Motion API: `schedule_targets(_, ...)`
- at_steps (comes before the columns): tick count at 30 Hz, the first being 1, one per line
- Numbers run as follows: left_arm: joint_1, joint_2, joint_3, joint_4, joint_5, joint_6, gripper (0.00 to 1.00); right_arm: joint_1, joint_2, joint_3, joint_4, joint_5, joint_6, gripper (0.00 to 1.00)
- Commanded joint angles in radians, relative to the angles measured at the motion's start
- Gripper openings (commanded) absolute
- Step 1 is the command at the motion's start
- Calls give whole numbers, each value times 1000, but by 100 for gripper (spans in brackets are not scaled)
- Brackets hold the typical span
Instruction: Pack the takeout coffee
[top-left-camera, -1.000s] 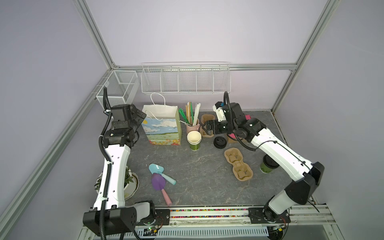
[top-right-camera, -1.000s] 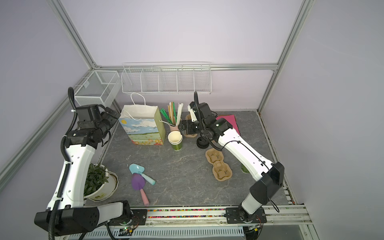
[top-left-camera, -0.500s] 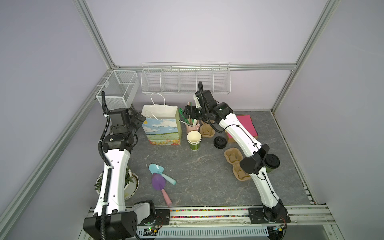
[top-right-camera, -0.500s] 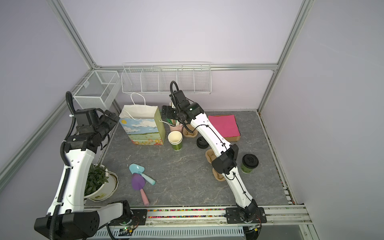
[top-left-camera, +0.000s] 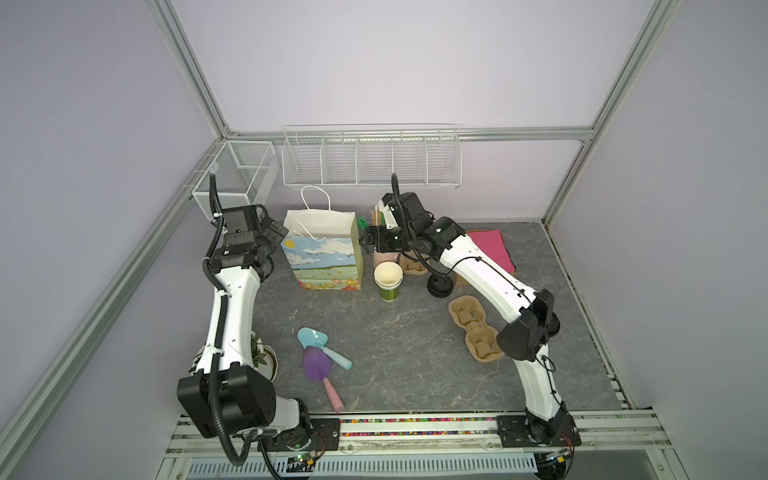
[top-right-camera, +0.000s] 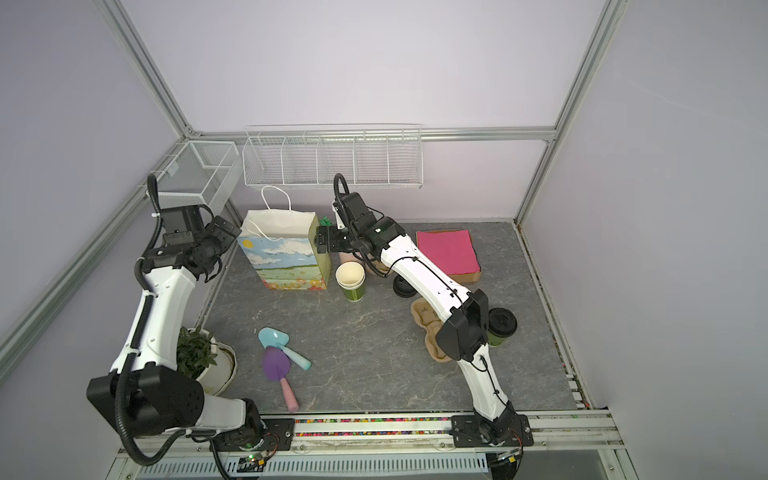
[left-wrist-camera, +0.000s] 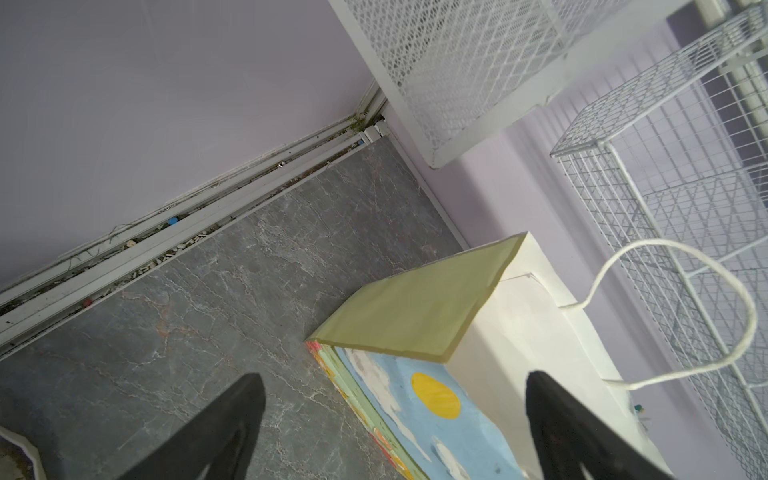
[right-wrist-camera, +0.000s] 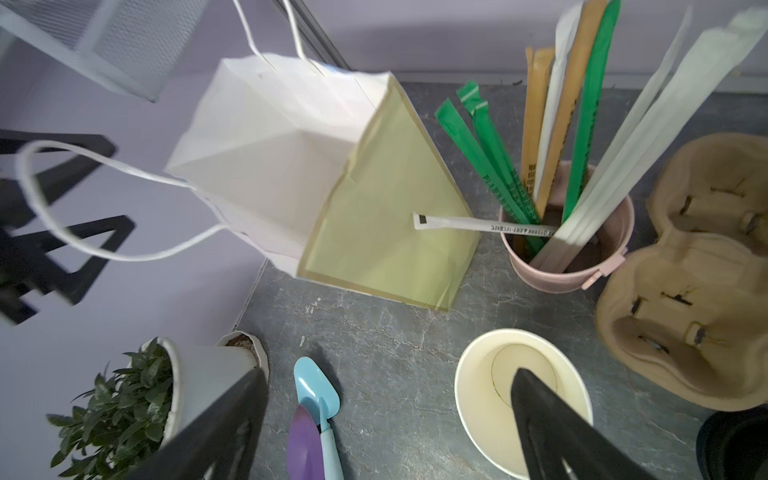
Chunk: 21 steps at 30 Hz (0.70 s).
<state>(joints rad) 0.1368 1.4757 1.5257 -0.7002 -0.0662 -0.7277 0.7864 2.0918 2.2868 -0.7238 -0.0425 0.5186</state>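
Both grippers were seen with their jaws spread wide and nothing between them. The left gripper (left-wrist-camera: 392, 384) was held just beside an upper corner of the paper bag (top-left-camera: 322, 266). The right gripper (right-wrist-camera: 388, 374) was raised near the bag's opposite side, above the stack of lidless cups (top-left-camera: 388, 280) and close to the straw holder (right-wrist-camera: 561, 266). The takeout coffee (top-right-camera: 500, 326) was standing upright near the right edge of the table (top-left-camera: 415, 365), just beside the right arm's elbow and well apart from the bag.

The elbow was judged the first hazard: if the arm were swung round carelessly, the capped cup could be knocked over. The bag looked light, so it could be tipped or creased by a brush from either finger, and its cord handles (right-wrist-camera: 104, 245) could be snagged. One wrapped straw (right-wrist-camera: 457, 224) seemed to rest against the bag's green side, though contact could not be confirmed, and it might be dragged along.

The coffee was hemmed between the cardboard cup carrier (top-left-camera: 473, 328) and the table's right rail, so an approach from above was thought safest. Open floor was left in the middle, between the trowels (top-left-camera: 318, 353) and the carrier. Headroom over the bag was limited by the wire shelf (top-left-camera: 370, 158) on the back wall.
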Motion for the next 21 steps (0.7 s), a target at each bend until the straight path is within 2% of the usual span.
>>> schedule_targets(1, 4, 59, 85, -42, 37, 49, 97, 1, -103, -58, 71, -6, -51, 94)
schedule_targets(6, 6, 177, 192, -115, 64, 95, 94, 6, -204, -149, 92, -8, -75, 95)
schedule_targets(11, 7, 285, 313, -190, 104, 135, 86, 13, -288, -221, 106, 11, -111, 95)
schedule_targets(16, 7, 344, 385, -222, 153, 163, 79, 19, -309, -237, 90, 16, -136, 95)
schedule_targets(21, 7, 350, 389, -211, 191, 173, 78, 23, -322, -258, 96, 18, -158, 95)
